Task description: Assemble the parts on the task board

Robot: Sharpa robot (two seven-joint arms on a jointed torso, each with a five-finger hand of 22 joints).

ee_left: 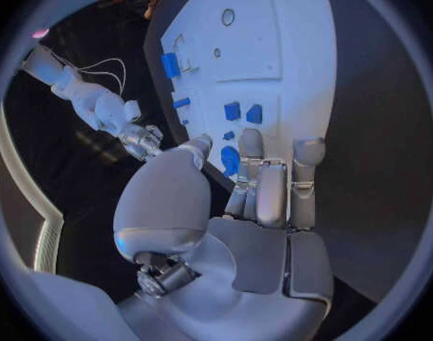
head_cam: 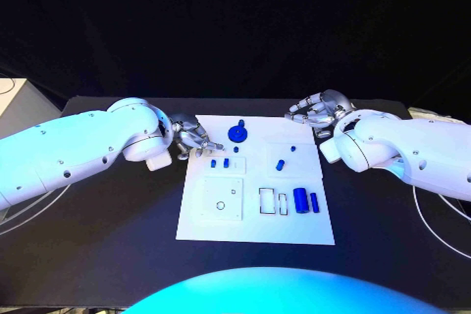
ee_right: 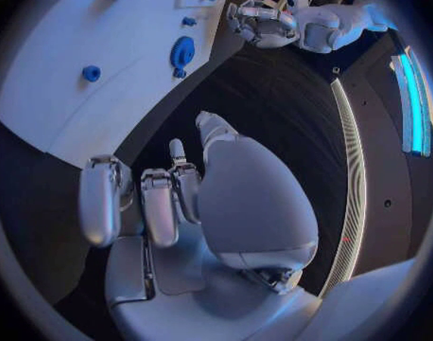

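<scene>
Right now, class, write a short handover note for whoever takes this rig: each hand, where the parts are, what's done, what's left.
Left hand: holds nothing, fingers apart, at the task board's left edge.
Right hand: holds nothing, fingers curled, off the board's far right corner.
Parts: blue round part at the board's far end, small blue pieces mid-board, two blue cylinders lying near the right side.
Done: cannot tell. Left: the loose cylinders and open outlines suggest most of the assembly.

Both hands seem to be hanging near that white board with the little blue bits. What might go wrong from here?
Possibly two things. The left hand sits at the board edge, right beside two small upright parts; a clumsy reach might tip them. The right hand hovers by the far corner, well to the right of the round blue part; brushing the edge could shift the whole board and misalign everything.
</scene>
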